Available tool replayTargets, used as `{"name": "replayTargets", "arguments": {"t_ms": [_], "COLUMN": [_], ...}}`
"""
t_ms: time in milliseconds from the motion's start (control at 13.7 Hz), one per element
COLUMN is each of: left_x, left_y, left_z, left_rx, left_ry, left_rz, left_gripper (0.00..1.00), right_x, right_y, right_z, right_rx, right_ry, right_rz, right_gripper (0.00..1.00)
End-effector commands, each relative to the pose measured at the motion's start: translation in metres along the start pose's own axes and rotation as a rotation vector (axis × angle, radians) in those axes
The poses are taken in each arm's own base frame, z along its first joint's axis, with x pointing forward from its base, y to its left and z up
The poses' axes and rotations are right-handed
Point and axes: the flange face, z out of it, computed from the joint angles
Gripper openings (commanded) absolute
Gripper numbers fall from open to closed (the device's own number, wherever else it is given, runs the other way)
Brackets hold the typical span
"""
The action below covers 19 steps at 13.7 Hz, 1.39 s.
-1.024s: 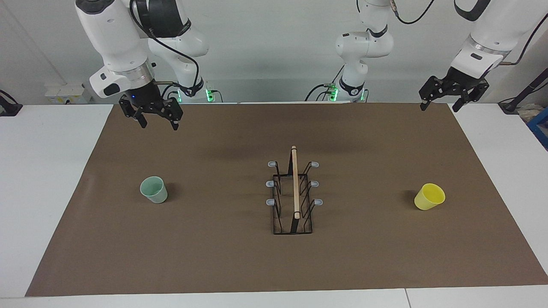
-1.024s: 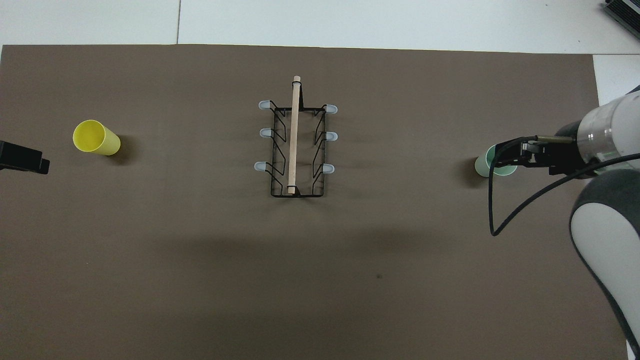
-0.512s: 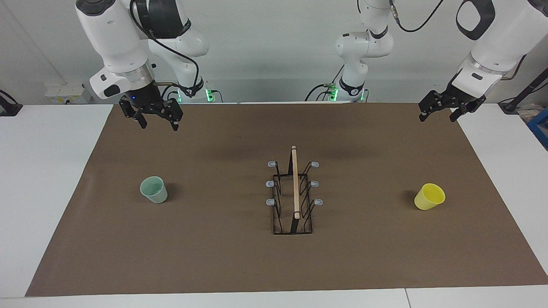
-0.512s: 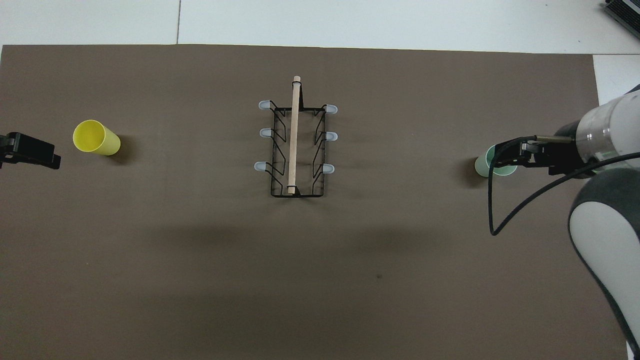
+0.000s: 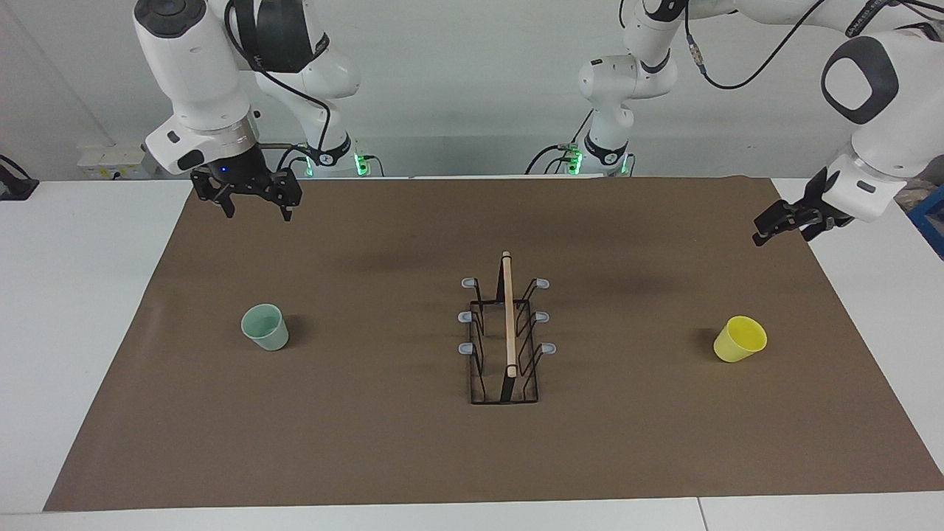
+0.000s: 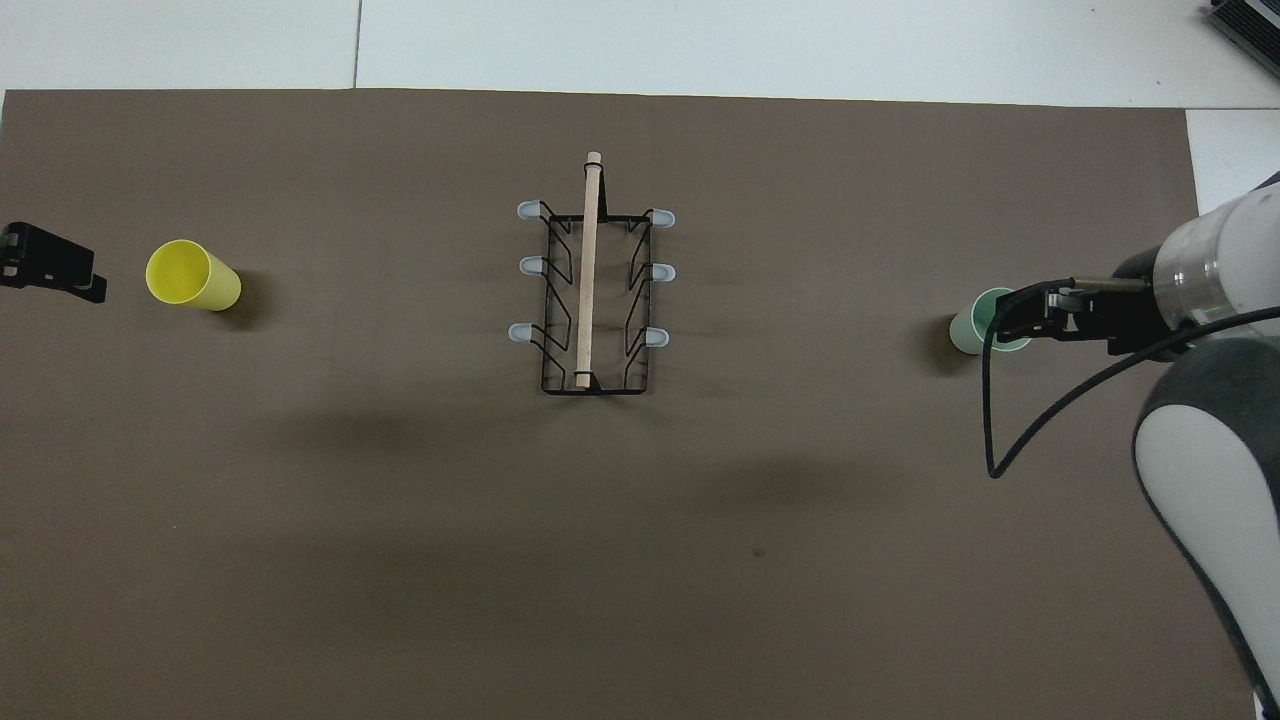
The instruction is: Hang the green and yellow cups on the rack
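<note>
Mint green cup [image 5: 265,327]; yellow cup [image 5: 739,338]; black rack [image 5: 504,346].

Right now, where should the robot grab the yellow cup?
Probably at the rim: the yellow cup stands upright, mouth up, alone on the mat. The left pincer, open and up in the air at that end, could come straight down, one finger inside the wall.

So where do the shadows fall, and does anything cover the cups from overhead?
Facing view: soft shadows sit beside the green cup and yellow cup, each on its rack side; both cups fully visible. Overhead view: broad, faint arm shadows lie on the brown mat nearer the robots than the rack; the raised right hand overlaps the green cup, while the yellow cup shows whole.
</note>
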Motion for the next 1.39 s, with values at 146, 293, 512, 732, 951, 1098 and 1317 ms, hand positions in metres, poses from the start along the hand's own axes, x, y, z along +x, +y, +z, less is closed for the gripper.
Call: {"name": "replayTargets", "arguments": {"t_ms": [146, 293, 512, 732, 951, 1098, 1317], "left_x": [0.035, 0.046, 0.069, 0.088, 0.104, 0.107, 0.11], "left_y": [-0.027, -0.042, -0.05, -0.083, -0.092, -0.102, -0.132], "left_z": [0.024, 0.043, 0.079, 0.113, 0.148, 0.145, 0.171], "left_rx": [-0.077, -0.122, -0.149, -0.265, -0.316, -0.4, -0.467], "left_ry": [0.021, 0.006, -0.041, -0.095, -0.143, -0.146, -0.212], "left_rz": [-0.232, -0.366, -0.581, -0.814, -1.074, -1.205, -1.406], "left_gripper": [1.0, 1.0, 1.0, 1.0, 1.0, 1.0, 1.0], "right_x": [-0.002, 0.002, 0.006, 0.005, 0.018, 0.026, 0.028], "right_y": [0.042, 0.042, 0.043, 0.031, -0.005, -0.017, -0.015], "right_z": [0.018, 0.023, 0.028, 0.041, 0.076, 0.097, 0.112], "right_rx": [-0.06, -0.144, -0.207, -0.294, -0.42, -0.451, -0.493], "right_ry": [-0.038, -0.042, -0.051, -0.108, -0.24, -0.33, -0.425], "right_rz": [-0.211, -0.336, -0.5, -0.687, -0.953, -1.123, -1.282], "right_gripper": [1.0, 1.0, 1.0, 1.0, 1.0, 1.0, 1.0]}}
